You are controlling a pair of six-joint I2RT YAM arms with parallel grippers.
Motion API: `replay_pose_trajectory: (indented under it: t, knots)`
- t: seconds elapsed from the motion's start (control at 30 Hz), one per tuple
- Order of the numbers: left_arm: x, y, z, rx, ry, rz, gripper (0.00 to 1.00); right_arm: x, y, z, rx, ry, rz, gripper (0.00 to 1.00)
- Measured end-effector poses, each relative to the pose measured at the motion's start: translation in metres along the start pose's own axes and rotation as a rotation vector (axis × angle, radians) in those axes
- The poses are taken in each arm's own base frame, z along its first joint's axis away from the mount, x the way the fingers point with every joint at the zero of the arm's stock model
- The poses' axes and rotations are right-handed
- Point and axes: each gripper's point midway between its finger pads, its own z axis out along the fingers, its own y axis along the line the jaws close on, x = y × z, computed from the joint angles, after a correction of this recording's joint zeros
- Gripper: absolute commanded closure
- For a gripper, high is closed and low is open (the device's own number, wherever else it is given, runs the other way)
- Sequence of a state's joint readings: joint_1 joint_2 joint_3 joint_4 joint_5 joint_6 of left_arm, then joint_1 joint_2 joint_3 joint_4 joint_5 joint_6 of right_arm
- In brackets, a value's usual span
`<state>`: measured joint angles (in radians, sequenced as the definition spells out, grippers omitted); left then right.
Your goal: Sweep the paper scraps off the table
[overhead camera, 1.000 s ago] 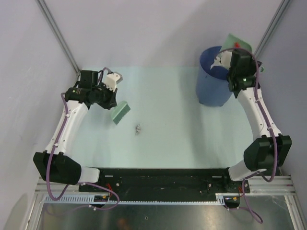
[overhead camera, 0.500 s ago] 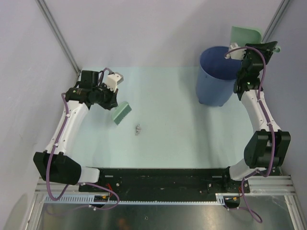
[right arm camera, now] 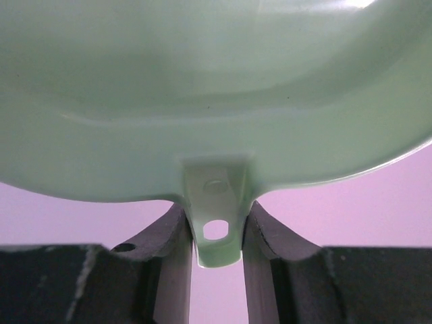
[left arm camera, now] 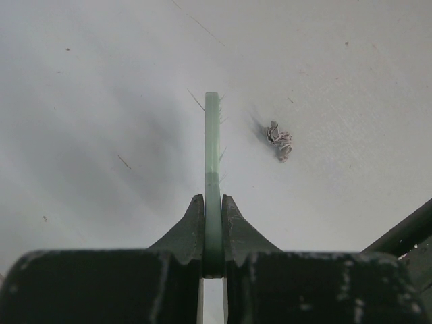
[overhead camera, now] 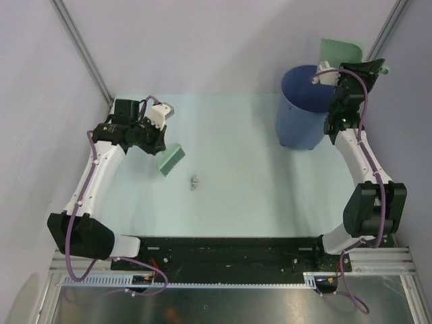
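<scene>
**Left.** Your left tool (left arm camera: 213,210) is closed on the thin pale green brush (left arm camera: 212,148), with one jaw pressed against each flat face. The brush hangs low over the table (overhead camera: 256,196). Its bristles do not touch the surface.

**Centre.** One small grey crumpled paper scrap (left arm camera: 279,140) lies on the table, near the brush on its right and clear of it.

**Right.** A dark blue bin (overhead camera: 297,121) stands upright on the far right part of the table. Your right tool (right arm camera: 216,226) grips the holed handle tab of the pale green dustpan (right arm camera: 216,101). The dustpan is raised at the bin's far right rim, above the rim's level.
</scene>
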<state>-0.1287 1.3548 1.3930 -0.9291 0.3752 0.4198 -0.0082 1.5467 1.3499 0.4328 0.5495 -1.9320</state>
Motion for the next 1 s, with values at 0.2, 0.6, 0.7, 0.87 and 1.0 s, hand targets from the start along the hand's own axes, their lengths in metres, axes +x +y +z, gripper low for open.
replay_pose_trajectory:
  t: [0.2,0.6,0.7,0.87,1.0]
  knots:
    - [0.000,-0.001,0.003,0.013,0.003,-0.006,1.00,-0.041,-0.055,-0.029,-0.029,-0.048,0.355,1.00]
    - [0.006,-0.006,0.027,0.073,0.038,-0.069,1.00,-0.209,-0.030,-0.275,-0.701,-0.530,0.853,1.00]
    - [0.008,-0.007,0.031,0.076,0.041,-0.071,1.00,-0.244,0.038,-0.338,-0.979,-0.541,0.740,1.00]
    - [0.019,-0.007,0.038,0.066,0.069,-0.082,1.00,-0.255,0.157,-0.446,-1.388,-0.413,0.418,1.00]
    - [0.026,-0.006,0.043,0.058,0.084,-0.084,1.00,-0.223,0.222,-0.499,-1.562,-0.241,0.173,1.00]
